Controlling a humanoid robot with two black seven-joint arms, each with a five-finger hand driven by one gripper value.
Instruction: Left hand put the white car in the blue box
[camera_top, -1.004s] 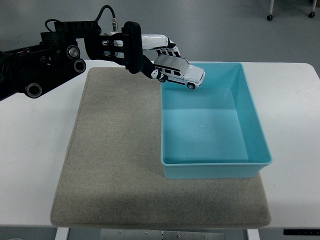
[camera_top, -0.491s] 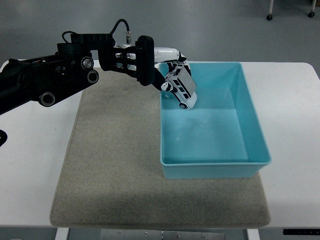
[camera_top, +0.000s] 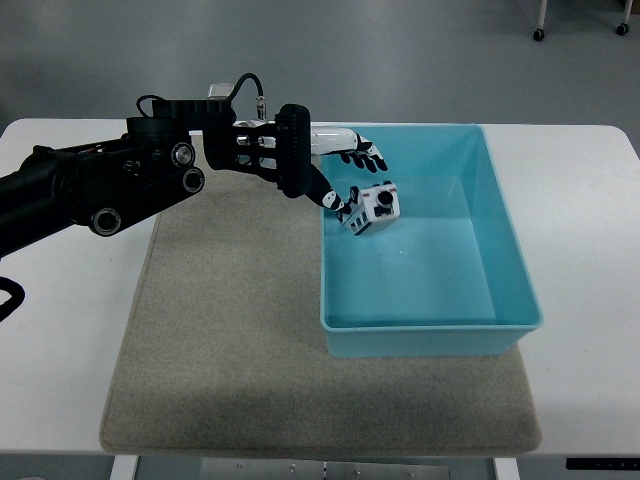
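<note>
White car (camera_top: 372, 206) inside blue box (camera_top: 505, 240), near far-left corner, tipped on end. Left hand (camera_top: 340, 165) just beside it, fingers spread, grasping nothing. Release step judged under way. Next: lift hand clear of box wall without nudging car.
</note>
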